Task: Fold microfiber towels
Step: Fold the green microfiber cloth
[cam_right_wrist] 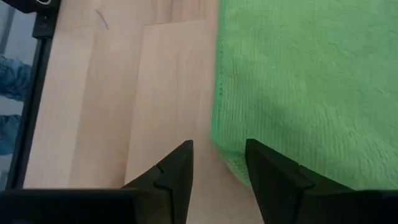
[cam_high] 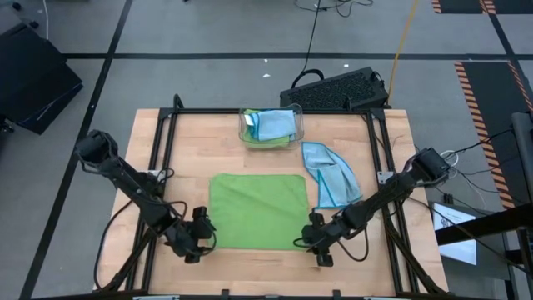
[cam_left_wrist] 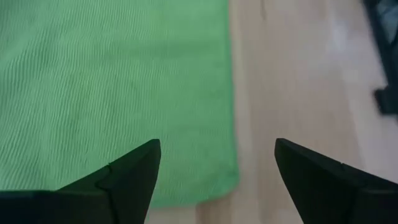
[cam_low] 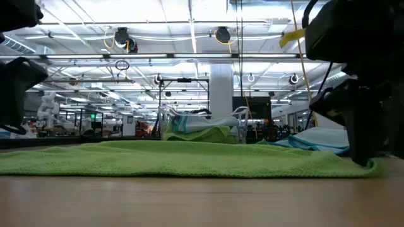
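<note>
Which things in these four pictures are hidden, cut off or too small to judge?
- Clear bin, high view: how many towels lie inside cannot be counted; they overlap.
- Green towel: its white tag shows in no view.
- Blue towel, high view: crumpled, so its folds hide its underside.
- Right end effector, low view: only a dark blur, cut off by the picture's edge.
- Left end effector, left wrist view: fingers cut off at the bottom edge.

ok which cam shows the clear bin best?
High view: the clear bin sits at the table's far edge, whole outline visible, blue and green towels inside. Low view shows it only side-on, its lower part hidden behind the spread green towel. Neither wrist view shows it.
</note>
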{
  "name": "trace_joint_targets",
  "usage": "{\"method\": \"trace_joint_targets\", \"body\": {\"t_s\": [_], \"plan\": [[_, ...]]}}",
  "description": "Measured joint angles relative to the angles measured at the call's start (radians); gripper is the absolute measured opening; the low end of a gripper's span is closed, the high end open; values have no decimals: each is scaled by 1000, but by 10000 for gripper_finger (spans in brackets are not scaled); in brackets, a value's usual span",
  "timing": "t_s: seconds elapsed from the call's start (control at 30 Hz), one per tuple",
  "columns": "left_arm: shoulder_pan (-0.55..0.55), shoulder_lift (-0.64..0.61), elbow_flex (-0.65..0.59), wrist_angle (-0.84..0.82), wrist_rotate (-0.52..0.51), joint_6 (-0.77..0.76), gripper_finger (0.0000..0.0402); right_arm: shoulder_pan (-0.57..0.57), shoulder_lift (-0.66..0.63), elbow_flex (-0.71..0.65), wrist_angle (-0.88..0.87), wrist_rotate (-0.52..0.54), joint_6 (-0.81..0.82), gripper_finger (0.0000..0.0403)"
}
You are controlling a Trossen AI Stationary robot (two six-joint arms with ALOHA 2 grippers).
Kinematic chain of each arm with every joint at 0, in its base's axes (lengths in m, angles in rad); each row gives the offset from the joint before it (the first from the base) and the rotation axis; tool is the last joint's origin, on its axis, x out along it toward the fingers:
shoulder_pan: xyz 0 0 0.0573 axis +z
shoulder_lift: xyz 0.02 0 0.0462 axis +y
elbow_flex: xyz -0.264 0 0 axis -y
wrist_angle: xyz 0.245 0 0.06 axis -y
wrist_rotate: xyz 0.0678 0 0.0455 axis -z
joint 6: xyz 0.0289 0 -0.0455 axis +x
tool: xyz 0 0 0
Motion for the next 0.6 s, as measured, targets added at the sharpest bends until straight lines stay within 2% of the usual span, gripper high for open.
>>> {"method": "trace_joint_targets", "body": {"t_s": [0.13, 0.4, 0.5, 0.6], "plan": [[-23, 0, 0, -56, 3, -22, 321, -6, 17, 0, 39, 1, 0, 141], [-45, 15, 1, -10, 53, 31, 321, 0, 18, 0, 47, 1, 2, 145], [-56, 36, 1, -15, 53, 91, 317, 0, 18, 0, 47, -2, -2, 161], [-58, 66, 0, -15, 54, 170, 295, 0, 18, 0, 47, 2, -14, 187]]}}
